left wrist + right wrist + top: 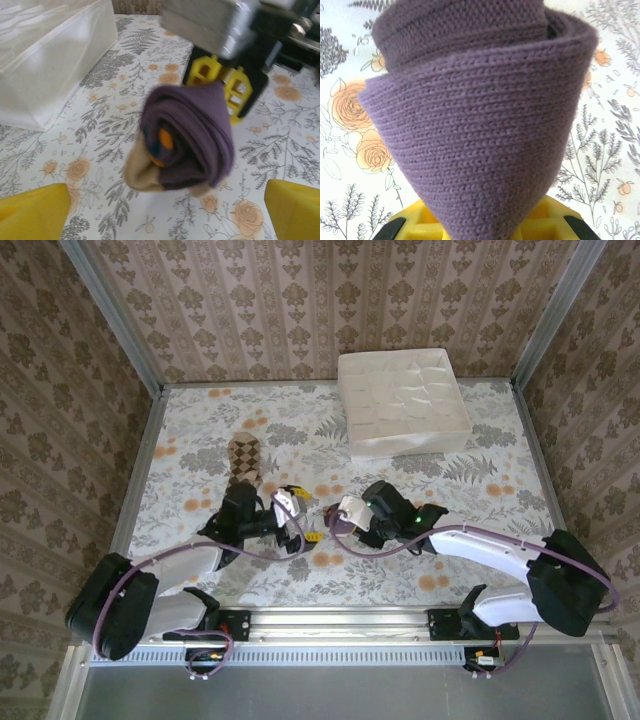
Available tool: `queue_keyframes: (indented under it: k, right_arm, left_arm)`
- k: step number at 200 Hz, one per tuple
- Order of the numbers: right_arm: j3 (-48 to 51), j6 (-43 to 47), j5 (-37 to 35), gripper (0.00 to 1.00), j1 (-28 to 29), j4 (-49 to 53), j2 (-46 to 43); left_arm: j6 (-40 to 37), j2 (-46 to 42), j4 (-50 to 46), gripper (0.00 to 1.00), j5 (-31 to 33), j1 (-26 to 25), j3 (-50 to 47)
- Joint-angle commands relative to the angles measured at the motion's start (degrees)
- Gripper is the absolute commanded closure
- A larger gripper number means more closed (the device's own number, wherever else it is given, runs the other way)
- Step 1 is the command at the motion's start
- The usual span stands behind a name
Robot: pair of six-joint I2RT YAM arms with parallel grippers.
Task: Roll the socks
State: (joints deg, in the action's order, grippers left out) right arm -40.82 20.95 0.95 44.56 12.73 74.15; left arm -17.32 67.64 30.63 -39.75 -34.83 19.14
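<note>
The far right of the table (190, 440) is taken up by the white divider box (405, 403), set close to the back wall. Left of the box a broad stretch is left open, broken only by the argyle sock (244, 462) lying flat. Nearer than the box a bare strip is kept; past it the way is blocked by the right gripper (220, 85), clamped on the purple sock (187, 137), and by the left gripper (165, 212), spread wide just beside it. Right of the box a narrow strip is left along the side wall.

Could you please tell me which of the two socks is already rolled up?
The purple sock, a rolled bundle gripped by the right end effector; the argyle sock lies flat and unrolled.
</note>
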Motion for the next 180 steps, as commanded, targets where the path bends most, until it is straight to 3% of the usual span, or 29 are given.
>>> queue_keyframes:
  k: [1, 46, 90, 103, 180]
  right_arm:
    - [-1.66, -3.9, 3.47, 1.0, -1.41, 1.44, -3.7]
    - [-3.58, -6.71, 10.79, 1.0, -3.32, 3.3, -9.07]
    - [-6.06, -7.44, 18.35, 1.0, -4.4, 6.81, -12.46]
    - [-6.46, -7.16, 20.91, 1.0, -4.52, 7.63, -13.21]
    - [-9.3, -3.81, 34.4, 1.0, -6.31, 14.54, -13.88]
  left_arm:
    - [0.73, -2.89, 4.57, 0.0, 3.39, -2.84, -0.76]
    - [2.4, -2.03, 8.45, 0.0, 5.81, -6.04, -0.19]
    - [2.73, 0.01, 8.64, 0.0, 3.28, -6.15, 3.5]
    - [2.75, 0.3, 7.88, 0.0, -0.01, -6.19, 4.59]
    - [-1.89, -6.13, -9.42, 0.0, -9.91, -4.4, 11.18]
